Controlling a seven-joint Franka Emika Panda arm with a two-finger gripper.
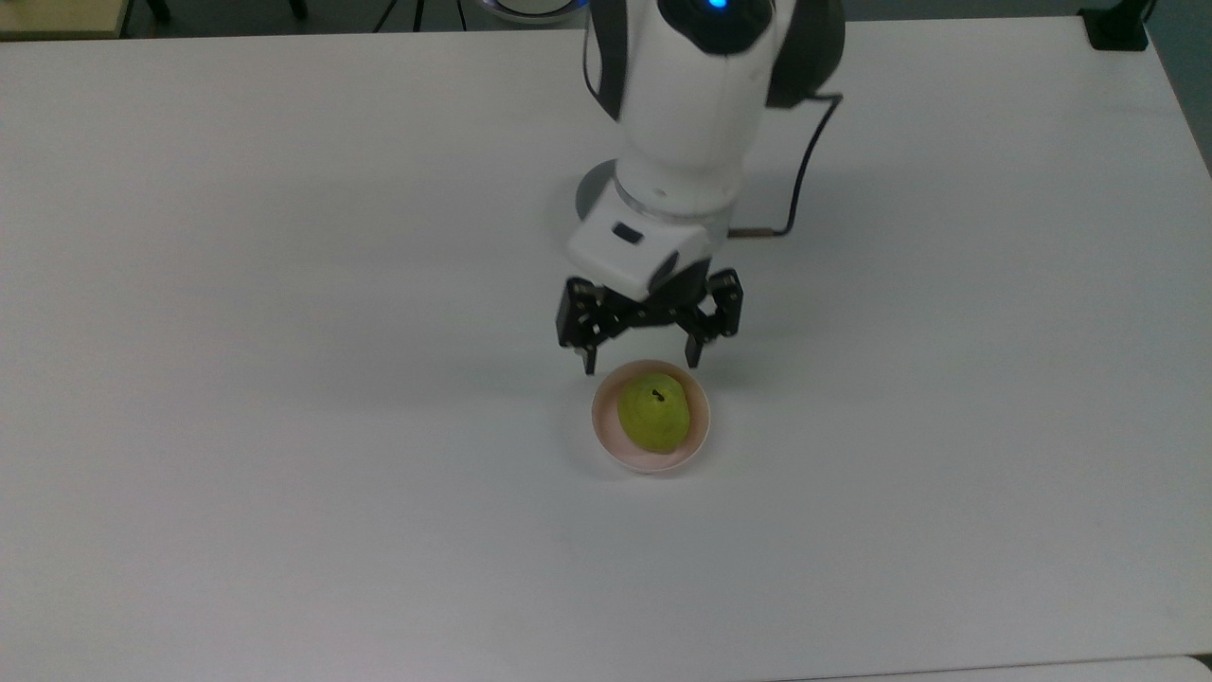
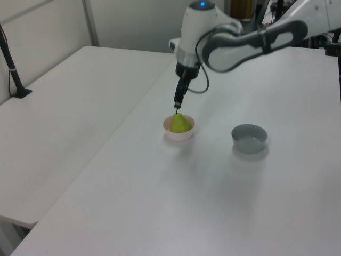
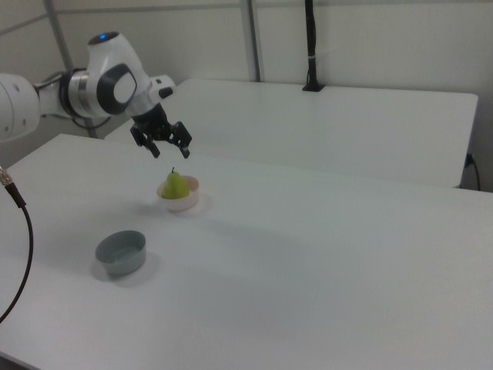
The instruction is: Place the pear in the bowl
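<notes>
With the pear (image 1: 653, 412) sitting stem-up inside the pink bowl (image 1: 605, 429), I judge the placing itself done and the step in hand to be the retreat. My claw (image 1: 641, 361) hangs above the bowl, its fingers spread wide and gripping nothing; in the right view (image 3: 169, 152) there is clear air between the fingertips and the fruit. In the left view the claw (image 2: 177, 104) stands just over the pear's stem (image 2: 179, 113), close but apart.

Next move, as I assess it: lift straight up and away from the bowl, fingers kept apart, so that nothing brushes the stem or tips the bowl. The pear stands taller than the rim, so a sideways sweep at low height could knock it out.

Count, as inspected:
- pear: one, in the pink bowl.
- pink bowl: one, on the white bench (image 1: 284, 379).
- grey bowl (image 3: 120, 252): one, holding nothing, well apart from the pink one.
- arm: one, with one claw.
</notes>
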